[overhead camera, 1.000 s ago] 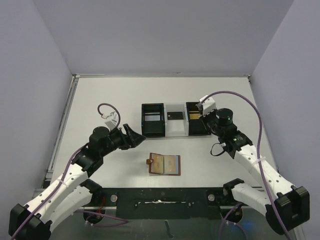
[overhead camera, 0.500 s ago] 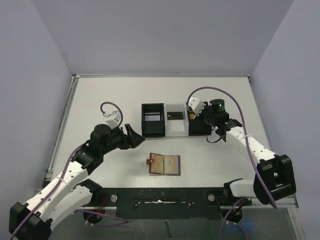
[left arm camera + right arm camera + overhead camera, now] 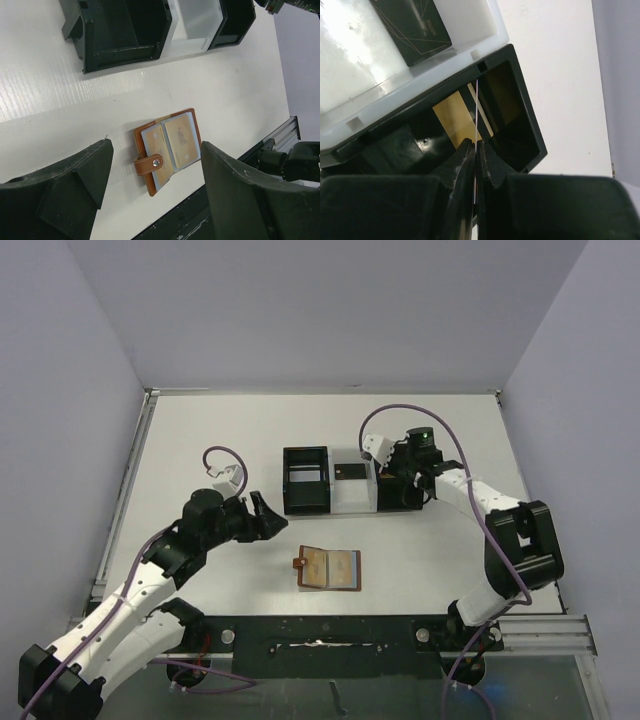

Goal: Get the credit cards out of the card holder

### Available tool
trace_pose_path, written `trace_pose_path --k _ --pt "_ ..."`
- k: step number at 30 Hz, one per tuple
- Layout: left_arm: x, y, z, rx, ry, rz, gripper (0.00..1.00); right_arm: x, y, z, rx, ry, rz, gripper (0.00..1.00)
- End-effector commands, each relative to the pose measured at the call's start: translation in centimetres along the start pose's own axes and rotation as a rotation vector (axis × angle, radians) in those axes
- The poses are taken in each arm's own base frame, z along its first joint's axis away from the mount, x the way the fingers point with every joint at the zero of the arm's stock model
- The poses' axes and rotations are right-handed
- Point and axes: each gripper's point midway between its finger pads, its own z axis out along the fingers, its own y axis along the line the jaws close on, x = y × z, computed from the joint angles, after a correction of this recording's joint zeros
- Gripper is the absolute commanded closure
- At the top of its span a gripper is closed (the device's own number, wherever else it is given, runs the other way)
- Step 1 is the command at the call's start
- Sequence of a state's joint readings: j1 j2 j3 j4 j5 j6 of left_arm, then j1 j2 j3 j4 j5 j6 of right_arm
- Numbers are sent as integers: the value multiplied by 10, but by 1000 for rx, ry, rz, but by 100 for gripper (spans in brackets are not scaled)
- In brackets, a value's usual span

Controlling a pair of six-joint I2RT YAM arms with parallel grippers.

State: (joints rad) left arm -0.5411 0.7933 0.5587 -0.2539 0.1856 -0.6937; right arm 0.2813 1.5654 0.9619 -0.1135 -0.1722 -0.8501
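Note:
The card holder (image 3: 328, 568) lies open on the table, brown leather with a snap tab, gold-tan credit cards (image 3: 180, 140) in its pockets. My left gripper (image 3: 270, 519) hovers open to its upper left; in the left wrist view the card holder (image 3: 167, 150) shows between the spread fingers (image 3: 80, 175). My right gripper (image 3: 476, 145) is shut on a thin credit card (image 3: 476, 110), seen edge-on, over the tray's right black compartment. Another gold card (image 3: 452, 122) lies flat in that compartment.
The three-compartment tray (image 3: 350, 504) stands behind the card holder, with black end bins and a white middle bin that holds a small black card (image 3: 412, 22). The black base rail (image 3: 320, 635) runs along the near edge. Grey walls close in the table.
My right arm has swung left, bringing its shut gripper over the tray's right compartment. The left gripper has shifted only slightly and stays open. The card holder has not moved.

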Motion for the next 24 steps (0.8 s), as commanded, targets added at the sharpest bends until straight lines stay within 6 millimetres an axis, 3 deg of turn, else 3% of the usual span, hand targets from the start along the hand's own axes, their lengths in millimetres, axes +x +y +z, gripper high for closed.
trace_pose_path --k 1,7,12,18,24 --pt "-28 -22 -10 51 -75 56 30 -18 -27 9 45 -53 -96 100" --pt "-41 -32 -18 87 -139 80 30 -4 -27 32 44 -14 -148 100" --pt "-38 -30 -18 79 -124 85 29 0 -26 40 41 -5 -172 95" --pt "-36 -36 -20 119 -123 85 29 2 -8 44 -59 -11 -116 87" --pt "-40 -40 -23 132 -138 81 28 14 7 52 -125 22 -120 85"
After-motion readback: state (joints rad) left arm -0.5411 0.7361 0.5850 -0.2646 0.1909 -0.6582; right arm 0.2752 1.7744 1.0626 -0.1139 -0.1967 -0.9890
